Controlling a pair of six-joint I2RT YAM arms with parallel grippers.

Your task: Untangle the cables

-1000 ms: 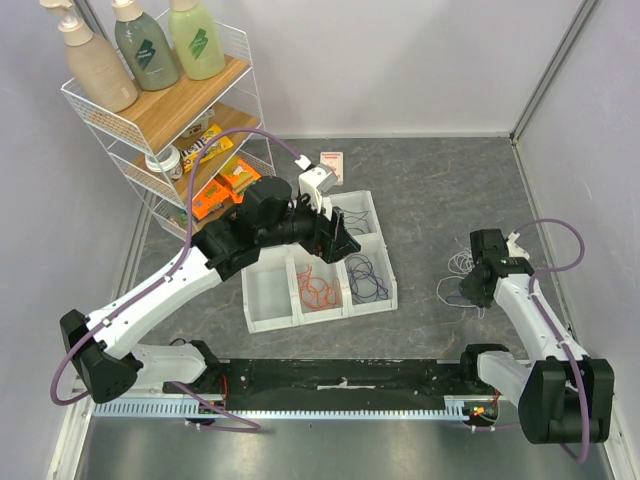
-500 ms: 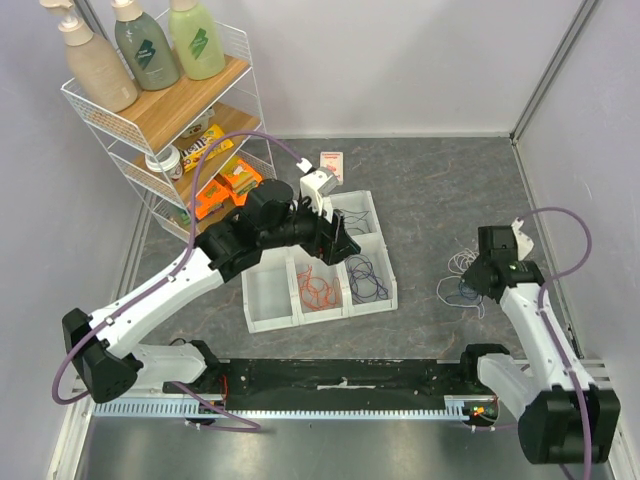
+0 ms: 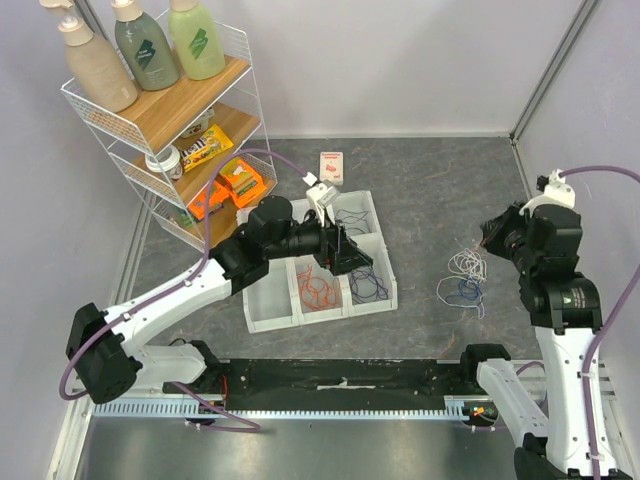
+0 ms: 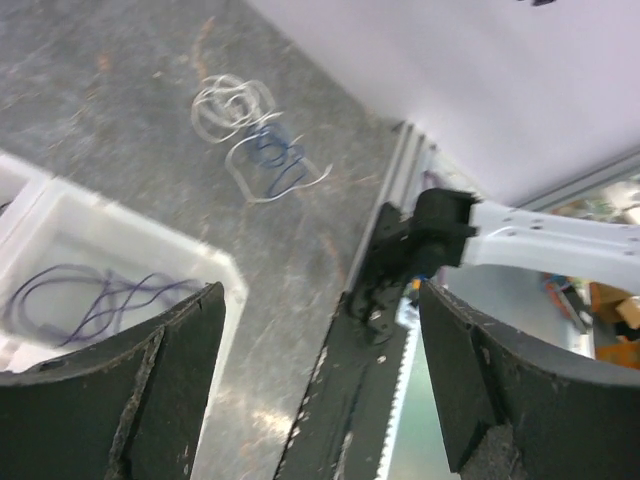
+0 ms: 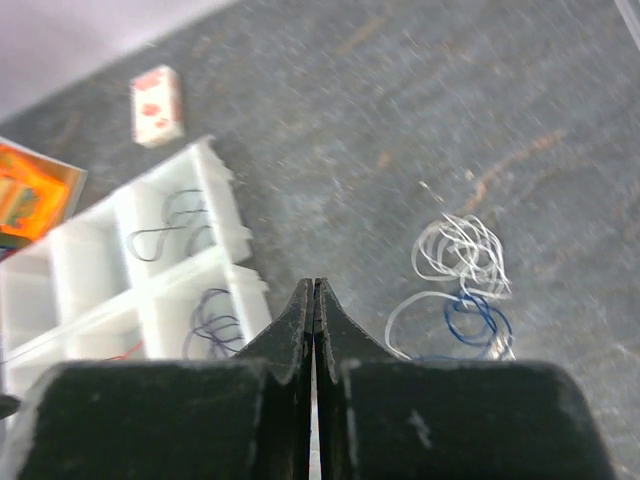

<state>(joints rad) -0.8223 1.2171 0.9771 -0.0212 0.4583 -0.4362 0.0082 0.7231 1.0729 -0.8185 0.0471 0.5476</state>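
**Apparently an empty pinch: white/blue tangle left on the table**

The right gripper (image 5: pixel 314 285) is seen raised well above the table, jaws fully closed. Nothing is visible between them in the right wrist view, though a single thin strand cannot be ruled out. The left gripper (image 3: pixel 350 250) is held over the sorting tray (image 3: pixel 268 322) with jaws wide apart and nothing in them.

The tangle (image 3: pixel 465 280) lies on the table right of the tray and well apart from it: a white cable (image 5: pixel 462 250) is bunched over a blue cable (image 5: pixel 478 322). Already in tray compartments: an orange-red cable (image 3: pixel 318 285), a blue-purple cable (image 3: pixel 366 280) and a black cable (image 5: pixel 170 230).

Risks:
- Both colours could be caught in one pinch where the loops overlap, so the whole bunch would be lifted instead of being separated.
- Thin, floppy wire is likely to slip out of the closed jaws, so another empty lift is possible.
- If the jaws are driven too low, the table would be scraped and the bunch pushed away.
- If the left gripper is lowered, sorted cables could be snagged and dragged out.

Versus one second ago: the right gripper was down at the tangle with jaws partly open. It has since been shut and lifted, and the tangle is uncovered. The left gripper has been shifted slightly across the tray, jaws unchanged.
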